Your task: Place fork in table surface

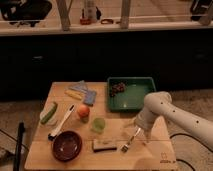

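Observation:
The small silvery fork (131, 140) shows slanted against the light tan table surface (145, 155), near its front right, tines toward the front. My gripper (137, 131) is right at the fork's handle end, at the tip of the white arm that reaches in from the right. I cannot tell whether the fork rests on the wood or is held just above it.
A dark green tray (131, 93) holds dark grapes at the back right. A brown bowl (67, 145), a white-handled utensil (62, 122), a green cup (98, 124), an orange fruit (83, 111), a bar (104, 145), a green vegetable (49, 113) and packets (82, 93) lie to the left.

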